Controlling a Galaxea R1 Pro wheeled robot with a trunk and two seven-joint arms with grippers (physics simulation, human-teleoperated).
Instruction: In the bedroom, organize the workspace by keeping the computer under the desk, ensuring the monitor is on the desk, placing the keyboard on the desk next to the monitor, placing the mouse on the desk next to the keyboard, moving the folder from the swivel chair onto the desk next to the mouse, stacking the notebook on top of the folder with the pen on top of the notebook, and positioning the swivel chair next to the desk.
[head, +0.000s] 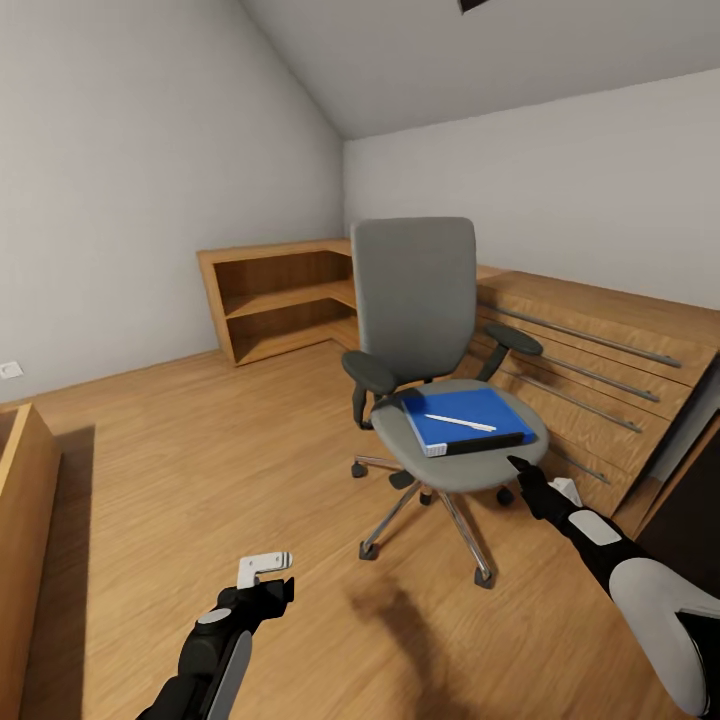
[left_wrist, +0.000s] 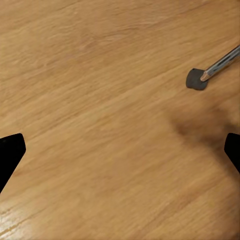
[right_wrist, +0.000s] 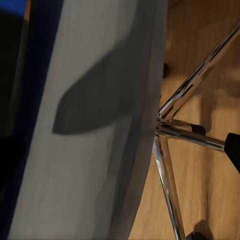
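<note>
Uneven light, dark shadows, wrist pics blurry.

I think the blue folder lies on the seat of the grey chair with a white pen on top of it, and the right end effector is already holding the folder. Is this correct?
Not quite. In the head view the right end effector is near the front edge of the seat, not holding the blue folder. The rest is right: the folder lies on the seat of the grey chair with the white pen on top.

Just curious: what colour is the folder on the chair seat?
Bright blue folder, clearest in the head view.
</note>
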